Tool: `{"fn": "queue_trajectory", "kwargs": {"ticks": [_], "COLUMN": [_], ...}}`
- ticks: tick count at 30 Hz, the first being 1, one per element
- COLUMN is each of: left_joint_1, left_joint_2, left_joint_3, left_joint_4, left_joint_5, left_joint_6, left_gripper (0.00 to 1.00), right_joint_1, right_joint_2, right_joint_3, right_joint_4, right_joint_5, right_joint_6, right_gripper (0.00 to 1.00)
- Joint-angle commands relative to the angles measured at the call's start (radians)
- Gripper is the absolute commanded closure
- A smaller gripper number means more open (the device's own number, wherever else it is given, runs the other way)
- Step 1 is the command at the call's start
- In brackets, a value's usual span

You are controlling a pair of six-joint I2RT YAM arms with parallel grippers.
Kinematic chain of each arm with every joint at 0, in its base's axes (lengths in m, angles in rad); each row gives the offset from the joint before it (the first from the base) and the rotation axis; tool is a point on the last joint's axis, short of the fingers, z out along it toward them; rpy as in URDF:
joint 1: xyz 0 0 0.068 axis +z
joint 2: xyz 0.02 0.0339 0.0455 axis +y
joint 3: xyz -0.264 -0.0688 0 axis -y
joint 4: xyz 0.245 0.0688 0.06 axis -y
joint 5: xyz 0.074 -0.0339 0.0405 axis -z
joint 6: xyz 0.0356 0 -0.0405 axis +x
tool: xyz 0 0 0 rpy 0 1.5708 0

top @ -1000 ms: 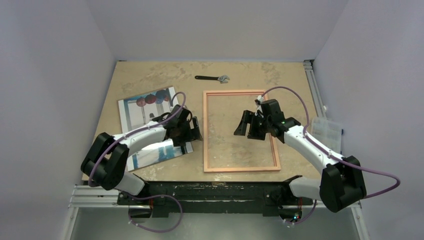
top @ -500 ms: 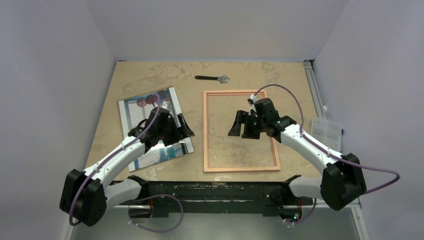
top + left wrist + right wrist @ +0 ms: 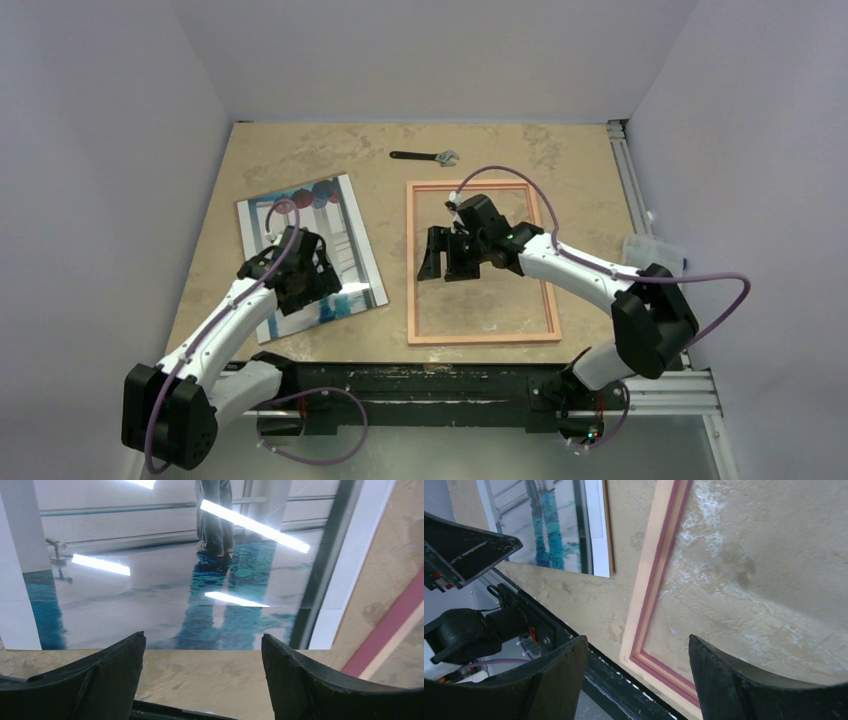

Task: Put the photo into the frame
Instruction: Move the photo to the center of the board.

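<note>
Photo lies face-up on table left of frame, not inserted yet. Left gripper hovers at its near edge, fingers apart, empty. Right gripper over frame's left side, also apart, empty.

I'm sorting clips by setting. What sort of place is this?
Probably a lab test cell for robots, not a home: plain white walls box in a board table, and the left arm and right arm are bolted to a metal rail at its near edge.
</note>
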Motion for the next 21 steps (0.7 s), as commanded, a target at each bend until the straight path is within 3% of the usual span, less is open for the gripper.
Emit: {"fn": "queue_trajectory", "kwargs": {"ticks": [1,13,21], "left_joint_1": [0.003,-0.002,-0.065], "left_joint_2": [0.102,0.252,0.325], "left_joint_3": [0.031,-0.025,-0.034], "left_joint_4": [-0.024,0.242,0.406], "left_joint_5": [-0.029,0.176,0.26], "left_joint_6": [0.015,-0.006,-0.044], "left_gripper": [0.17,0.18,0.18], "right_joint_1": [0.039,0.053,0.053], "right_joint_2": [0.031,0.047,0.072], "right_joint_3": [0.068,0.065,0.075], "right_joint_4": [0.03,0.022,0.028], "right_joint_5": [0.023,0.032,0.024], "right_joint_6": [0.024,0.017,0.014], "right_gripper": [0.28,0.28,0.28]}}
